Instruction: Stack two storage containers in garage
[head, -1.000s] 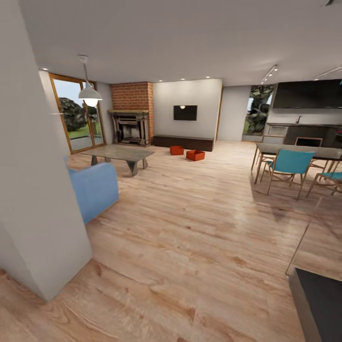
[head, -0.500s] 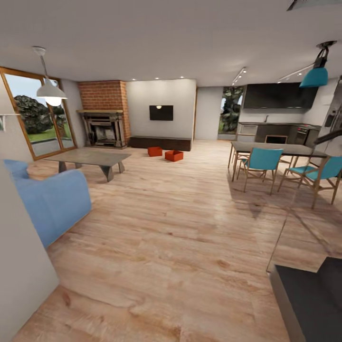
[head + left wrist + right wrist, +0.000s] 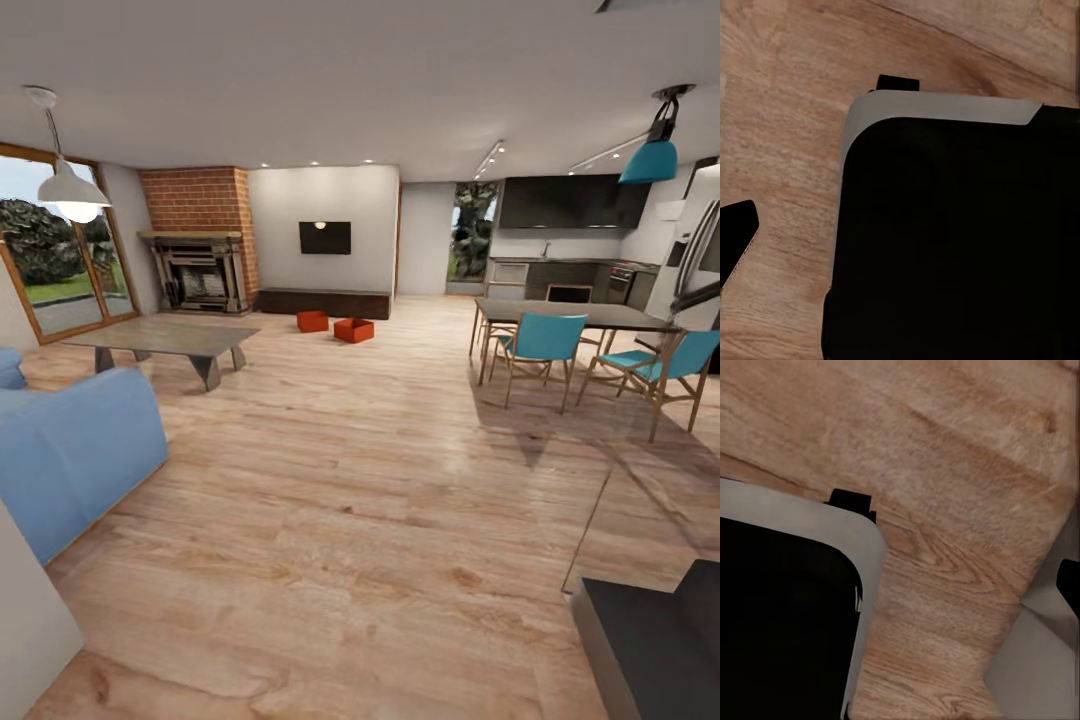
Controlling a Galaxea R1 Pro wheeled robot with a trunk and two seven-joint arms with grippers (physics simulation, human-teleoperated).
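Note:
The two storage containers (image 3: 313,321) (image 3: 354,330) are small orange-red open bins side by side on the light wood floor, far across the living room, in front of a dark low bench under a wall screen. Both arms hang over my dark base. A single dark fingertip (image 3: 736,240) of my left gripper (image 3: 900,240) shows at the picture's edge above the planks. One fingertip (image 3: 1070,585) of my right gripper (image 3: 900,585) shows likewise. Both stand open and hold nothing.
A blue sofa (image 3: 70,460) and a grey-topped low table (image 3: 165,340) stand at the left, a white wall corner (image 3: 25,620) at the near left. A dining table (image 3: 575,315) with teal chairs (image 3: 540,345) is at the right. Wide wood floor (image 3: 360,470) runs between them.
The whole head view has shifted: the near white wall has slid off to the left and more of the dining area has come in at the right. The containers have stayed in place.

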